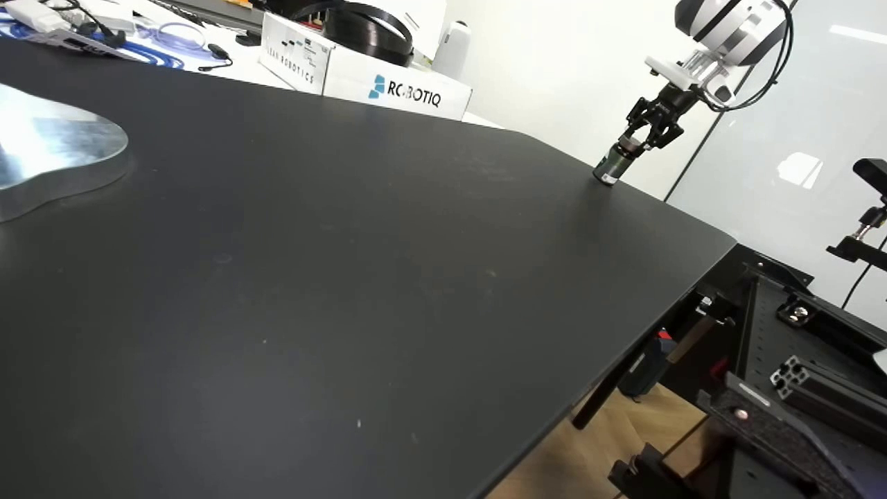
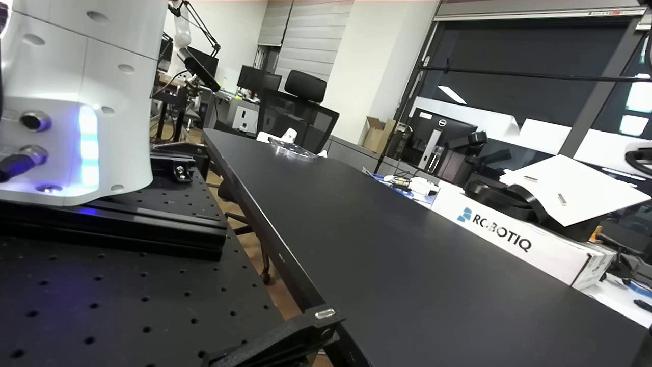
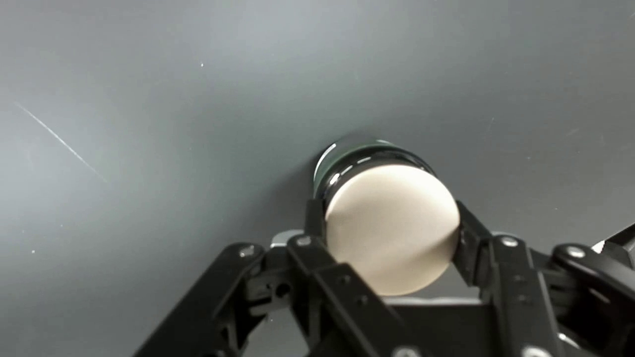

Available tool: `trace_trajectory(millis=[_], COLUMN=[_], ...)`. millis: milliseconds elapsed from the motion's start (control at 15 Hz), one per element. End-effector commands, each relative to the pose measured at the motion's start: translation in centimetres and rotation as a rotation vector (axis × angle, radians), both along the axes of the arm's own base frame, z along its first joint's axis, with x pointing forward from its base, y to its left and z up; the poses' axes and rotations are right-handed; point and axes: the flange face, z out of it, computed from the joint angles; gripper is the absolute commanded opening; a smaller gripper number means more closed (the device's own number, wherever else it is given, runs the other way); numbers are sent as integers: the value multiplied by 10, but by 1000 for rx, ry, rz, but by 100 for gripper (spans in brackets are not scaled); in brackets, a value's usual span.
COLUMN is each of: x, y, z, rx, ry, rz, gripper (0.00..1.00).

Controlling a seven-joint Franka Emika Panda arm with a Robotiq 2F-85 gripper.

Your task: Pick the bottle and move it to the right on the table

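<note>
A robotics laboratory with office furniture. Below the tool (image 1: 638, 140) lies a black tabletop (image 1: 346, 277); well apart from the tool, beyond the tabletop's edge, sit a ROBOTIQ carton (image 1: 398, 90) and blue cables (image 1: 154, 57). In an exterior view, a white robot-arm base (image 2: 117, 92) stands over a perforated mounting plate (image 2: 168, 311); well away from the tool, a mesh office chair (image 2: 298, 114) and a Dell monitor (image 2: 449, 131) stand beyond the tabletop.

Over there sits a white box (image 1: 396, 84) lettered ROBOTIQ, a curved black band (image 1: 364, 38) on top, blue cables (image 1: 147, 53) lying near it. A Dell monitor (image 2: 448, 130) stands before the dark window (image 2: 514, 51), a cardboard box (image 2: 376, 134) near it, a mesh-backed chair (image 2: 294, 114) farther along.
</note>
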Motion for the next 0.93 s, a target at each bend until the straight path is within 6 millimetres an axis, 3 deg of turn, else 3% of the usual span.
trace_trajectory(millis=[0, 533, 600, 867], x=[1, 1, 1, 3], y=[0, 0, 0, -2], z=[1, 1, 1, 2], rx=[4, 8, 9, 73], ry=[2, 3, 3, 7], rz=[-13, -32, -32, -213], gripper=[61, 61, 36, 36])
